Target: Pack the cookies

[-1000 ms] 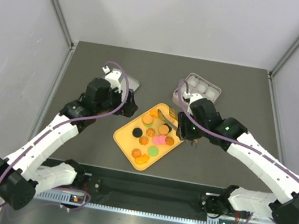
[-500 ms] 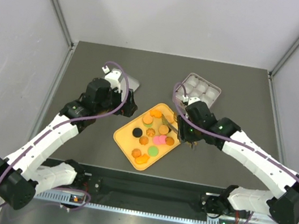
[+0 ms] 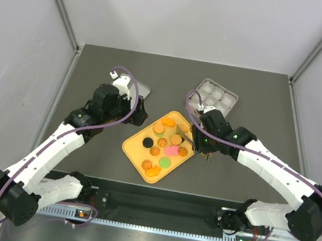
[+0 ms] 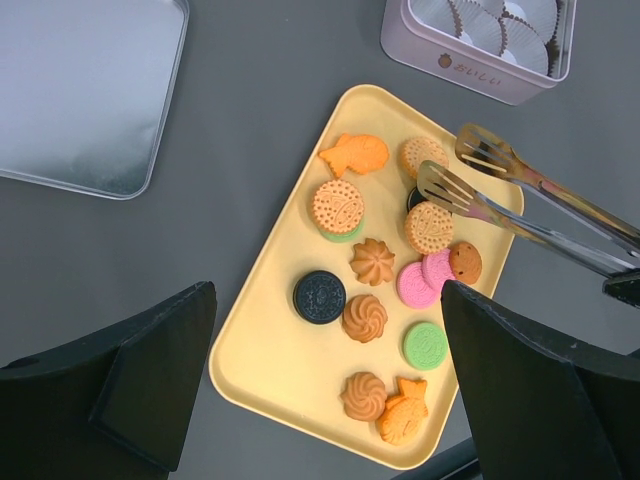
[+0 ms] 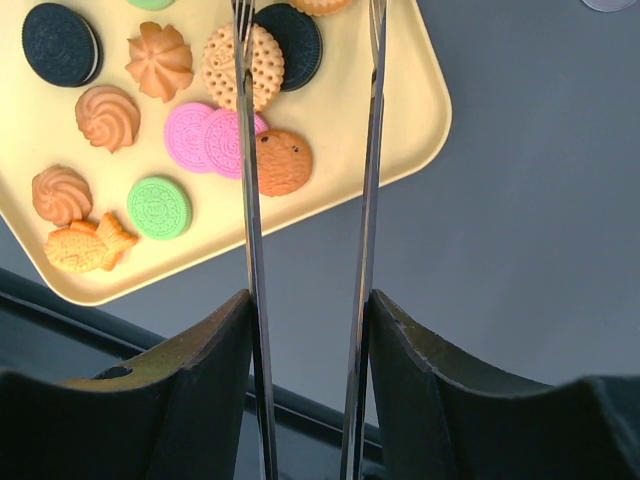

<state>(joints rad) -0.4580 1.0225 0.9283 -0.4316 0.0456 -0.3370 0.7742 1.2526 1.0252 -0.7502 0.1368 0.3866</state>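
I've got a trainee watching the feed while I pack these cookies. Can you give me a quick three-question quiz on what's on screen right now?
1. True or false: the right gripper is holding metal tongs.
2. Where are the tips of the tongs? A) over the yellow tray; B) inside the pink tin; C) over the silver lid.
3. In the left wrist view, how many fish-shaped cookies lie on the tray?

Key: 1 true; 2 A; 3 two.
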